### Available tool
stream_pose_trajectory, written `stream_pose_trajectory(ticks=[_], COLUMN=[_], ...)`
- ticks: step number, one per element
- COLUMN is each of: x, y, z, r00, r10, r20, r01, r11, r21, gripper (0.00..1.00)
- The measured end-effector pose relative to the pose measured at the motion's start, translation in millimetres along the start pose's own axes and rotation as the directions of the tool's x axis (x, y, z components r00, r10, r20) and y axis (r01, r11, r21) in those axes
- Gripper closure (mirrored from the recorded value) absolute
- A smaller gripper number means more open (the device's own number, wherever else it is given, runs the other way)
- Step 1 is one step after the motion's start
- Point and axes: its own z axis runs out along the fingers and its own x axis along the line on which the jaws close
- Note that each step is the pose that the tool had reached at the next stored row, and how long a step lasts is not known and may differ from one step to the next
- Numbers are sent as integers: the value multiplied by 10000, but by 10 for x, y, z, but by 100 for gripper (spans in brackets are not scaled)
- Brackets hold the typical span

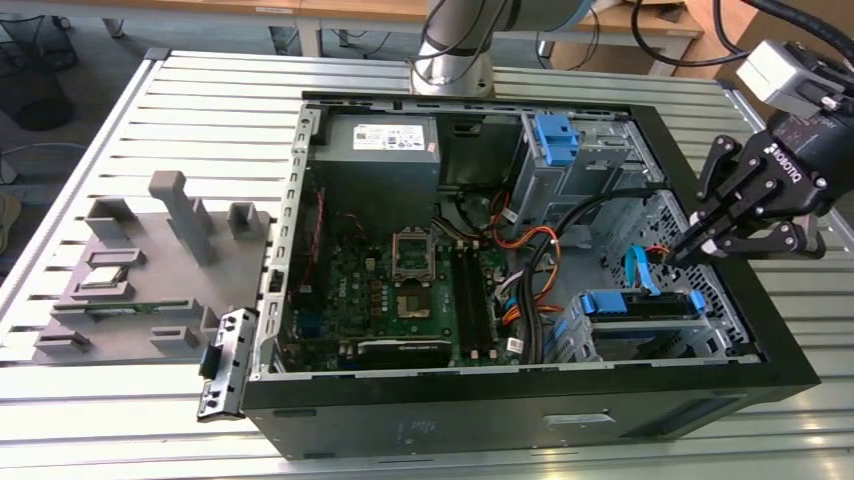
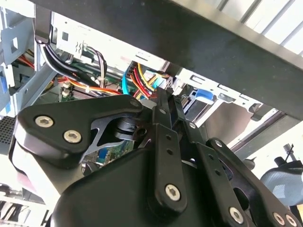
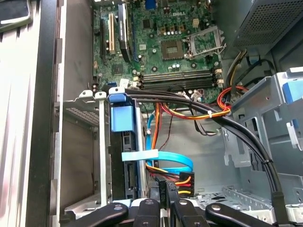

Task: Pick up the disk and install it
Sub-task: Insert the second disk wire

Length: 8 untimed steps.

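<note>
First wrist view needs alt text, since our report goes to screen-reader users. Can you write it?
A black robot gripper hangs inside an open computer case, by orange and blue cables. A dark disk in its blue plastic frame sits edge-on in a grey metal drive cage; beyond is a green motherboard.

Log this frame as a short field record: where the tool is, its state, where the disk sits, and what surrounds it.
tool position: the tool hangs inside the open computer case, at the exterior view's right, above the drive cage
tool state: fingers nearly closed, most likely a cable held between them
disk: the disk in its blue frame sits edge-on in the metal drive cage, not gripped
cabling: blue flat cable and orange-yellow wires run beside the disk
board: motherboard lies exposed in the case floor
outside case: grey fixture block on the slatted table
</note>
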Motion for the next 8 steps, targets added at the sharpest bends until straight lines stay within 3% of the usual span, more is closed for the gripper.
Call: stream_pose_trajectory(ticks=[3,8], x=[7,18], y=[16,92], z=[5,25], r00=[10000,10000], r10=[-8,-6], r20=[24,61], r01=[7,3], r11=[9998,9988], r21=[221,484], gripper=[82,82])
